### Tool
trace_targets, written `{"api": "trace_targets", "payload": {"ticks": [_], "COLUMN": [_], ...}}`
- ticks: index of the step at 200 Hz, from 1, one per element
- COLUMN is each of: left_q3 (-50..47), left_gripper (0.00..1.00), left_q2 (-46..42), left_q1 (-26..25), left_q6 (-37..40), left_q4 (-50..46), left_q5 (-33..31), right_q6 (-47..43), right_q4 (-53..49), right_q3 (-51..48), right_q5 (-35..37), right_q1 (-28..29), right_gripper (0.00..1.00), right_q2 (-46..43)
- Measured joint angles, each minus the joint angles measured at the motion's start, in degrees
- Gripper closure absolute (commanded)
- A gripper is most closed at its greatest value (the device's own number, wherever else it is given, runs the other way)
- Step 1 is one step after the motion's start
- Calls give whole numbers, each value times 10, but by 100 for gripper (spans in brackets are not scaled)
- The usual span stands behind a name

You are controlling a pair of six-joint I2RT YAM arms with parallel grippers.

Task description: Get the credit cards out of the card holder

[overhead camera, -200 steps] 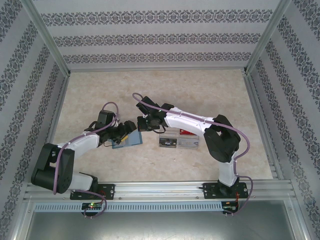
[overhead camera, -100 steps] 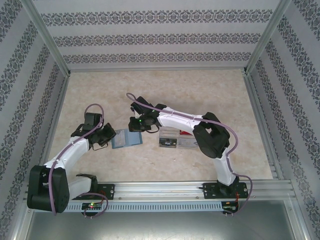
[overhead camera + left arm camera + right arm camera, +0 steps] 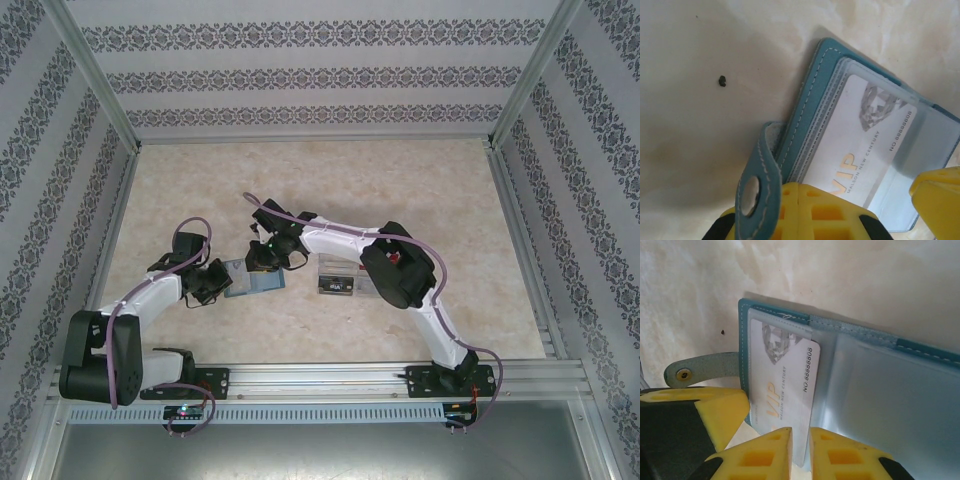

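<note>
The left hand (image 3: 799, 212) is covering the lower end of the card holder (image 3: 812, 107) and the credit card (image 3: 860, 150). In the right wrist view the holder is running off the right edge. From above, the right hand (image 3: 262, 258) is hiding part of it.

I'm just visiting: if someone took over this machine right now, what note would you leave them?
Left gripper: shut, at the edge of the card holder beside its strap; the holder lies open on the table.
Right gripper: jaws a narrow slit apart at the end of the VIP card; grip unconfirmed.
Done: holder opened. The card sits in its clear sleeve.
Left to do: pull it out, then check the other sleeves.
</note>
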Motion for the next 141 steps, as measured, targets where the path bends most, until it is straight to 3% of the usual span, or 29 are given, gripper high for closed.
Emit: {"api": "trace_targets", "payload": {"ticks": [115, 141], "left_q3": [-5, -5], "left_gripper": [98, 98], "left_q2": [7, 10], "left_q1": [0, 0], "left_q6": [0, 0], "left_q4": [8, 13], "left_q5": [7, 13], "right_q6": [6, 7], "right_q4": [-5, -8], "right_q3": [26, 29], "right_q5": [-35, -38], "right_q1": [0, 0], "right_gripper": [80, 87], "right_q2": [37, 40]}}
